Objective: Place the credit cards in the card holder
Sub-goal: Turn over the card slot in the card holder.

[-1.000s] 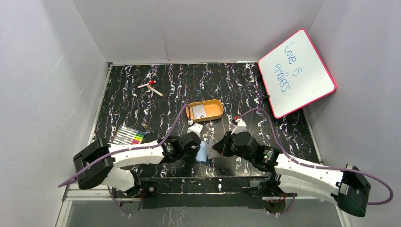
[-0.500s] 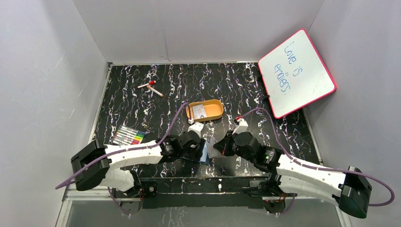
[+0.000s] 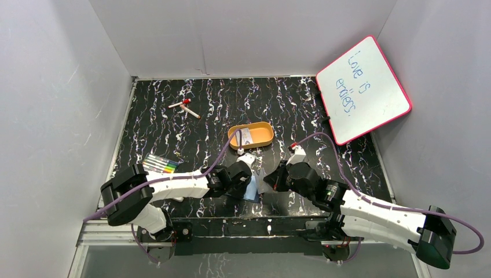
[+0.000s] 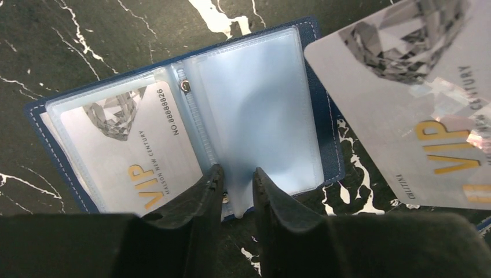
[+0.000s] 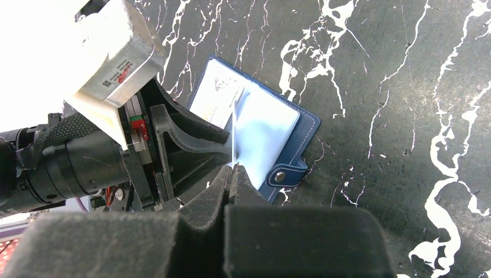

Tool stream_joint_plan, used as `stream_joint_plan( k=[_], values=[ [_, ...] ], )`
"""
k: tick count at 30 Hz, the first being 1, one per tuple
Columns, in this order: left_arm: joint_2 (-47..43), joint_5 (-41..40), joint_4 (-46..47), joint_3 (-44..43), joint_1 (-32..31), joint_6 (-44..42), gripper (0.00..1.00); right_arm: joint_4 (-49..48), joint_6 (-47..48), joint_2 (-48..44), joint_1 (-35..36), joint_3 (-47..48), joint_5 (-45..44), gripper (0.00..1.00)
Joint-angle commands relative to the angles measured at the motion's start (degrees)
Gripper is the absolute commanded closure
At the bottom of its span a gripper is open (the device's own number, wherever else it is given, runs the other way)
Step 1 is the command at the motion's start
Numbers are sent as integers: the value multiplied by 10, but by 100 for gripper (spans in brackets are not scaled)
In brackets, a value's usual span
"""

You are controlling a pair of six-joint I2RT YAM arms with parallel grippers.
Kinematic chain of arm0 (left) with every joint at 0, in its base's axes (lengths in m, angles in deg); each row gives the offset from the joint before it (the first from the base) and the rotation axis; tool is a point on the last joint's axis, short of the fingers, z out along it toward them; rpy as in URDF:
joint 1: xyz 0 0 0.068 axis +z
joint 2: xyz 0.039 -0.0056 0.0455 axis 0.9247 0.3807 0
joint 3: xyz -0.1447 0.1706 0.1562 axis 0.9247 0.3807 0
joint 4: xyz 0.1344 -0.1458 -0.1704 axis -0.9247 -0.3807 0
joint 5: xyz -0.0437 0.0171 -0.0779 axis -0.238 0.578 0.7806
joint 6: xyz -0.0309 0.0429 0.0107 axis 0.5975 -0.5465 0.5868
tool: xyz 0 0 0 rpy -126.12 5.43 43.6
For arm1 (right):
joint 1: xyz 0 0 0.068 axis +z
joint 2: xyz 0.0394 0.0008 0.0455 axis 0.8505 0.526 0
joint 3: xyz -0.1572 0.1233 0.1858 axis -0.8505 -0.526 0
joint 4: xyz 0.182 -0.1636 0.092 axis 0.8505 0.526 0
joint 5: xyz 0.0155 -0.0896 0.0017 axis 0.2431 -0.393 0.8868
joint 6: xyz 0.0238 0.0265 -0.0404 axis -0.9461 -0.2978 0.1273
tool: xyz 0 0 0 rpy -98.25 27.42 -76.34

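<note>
The card holder (image 4: 325,152) lies open on the black marbled table, navy outside with clear pale-blue sleeves (image 4: 255,110). One credit card (image 4: 124,153), silver with gold "VIP", sits in its left sleeve. My left gripper (image 4: 238,175) is at the holder's near edge with its jaws a little apart; the bottom edge of a sleeve lies in the gap. My right gripper (image 5: 233,169) is shut on a second credit card (image 4: 417,104), which it holds on edge (image 5: 234,142) over the holder's right side. From above, both grippers meet over the card holder (image 3: 251,189).
An orange oval tray (image 3: 265,139) holding another card (image 3: 245,136) stands just behind the grippers. A pack of coloured markers (image 3: 159,165) lies at the left and loose markers (image 3: 184,106) farther back. A pink-framed whiteboard (image 3: 363,90) leans at the back right.
My left arm has shifted only slightly, staying at the holder. Its jaws widened and then narrowed again at the sleeve edge. The right gripper has kept its hold on the card and barely moved.
</note>
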Motion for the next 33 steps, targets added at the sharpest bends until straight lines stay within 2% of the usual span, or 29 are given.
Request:
stream_joint_plan(
  k=[1,7,19,27,33],
  values=[
    [-7,-2,1,2,0,4,81,-7,2,-9,0,-1,-15,100],
    [-43,-32,8,22,1,24,100,-18,-1,-1,0,-6,-6,100],
    [-87,-40,46,65,5,74,100,-23,-2,-7,0,-17,5,100],
    [-116,-59,69,90,14,166,100,-66,-31,-6,0,-37,54,100],
    [-104,-79,68,90,14,218,100,-90,-78,-19,0,-52,117,100]
  ],
)
